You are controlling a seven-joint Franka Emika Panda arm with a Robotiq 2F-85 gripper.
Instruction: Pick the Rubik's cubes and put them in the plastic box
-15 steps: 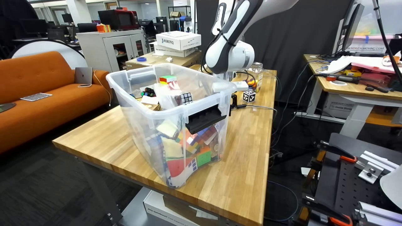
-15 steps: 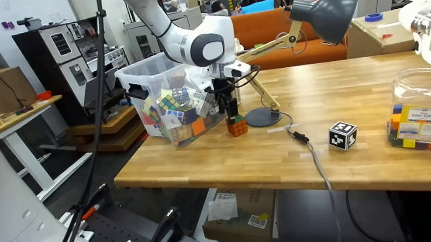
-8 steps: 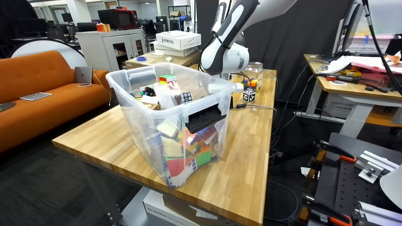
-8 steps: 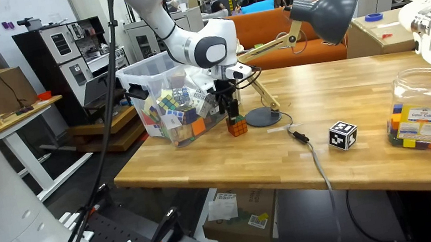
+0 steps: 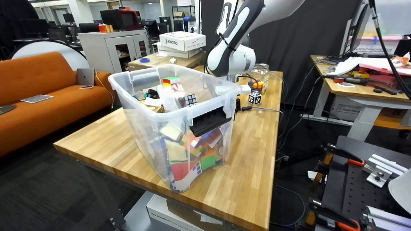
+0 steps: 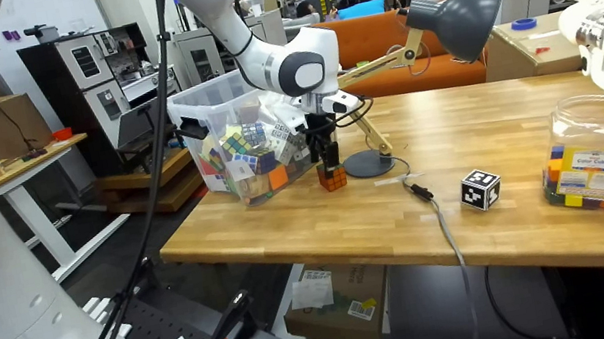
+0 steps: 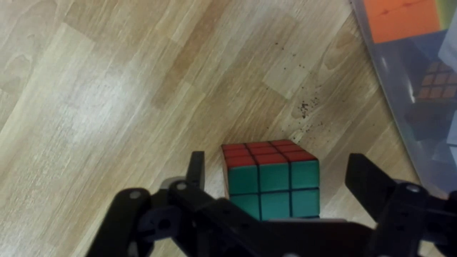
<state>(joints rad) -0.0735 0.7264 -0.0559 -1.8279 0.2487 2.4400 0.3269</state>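
With the gripper [image 7: 278, 171] spread wide, leaves a gap on both sides of the green-topped Rubik's cube [image 7: 274, 189] in the wrist view. Finds that cube resting on the wooden table [image 6: 488, 130], just beside the plastic box [image 5: 173, 116]. In an exterior view, shows more cubes [image 6: 235, 143] inside through the box's clear wall.

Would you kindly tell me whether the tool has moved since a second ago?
Yes, slightly: in an exterior view, the tool has shifted down the picture.
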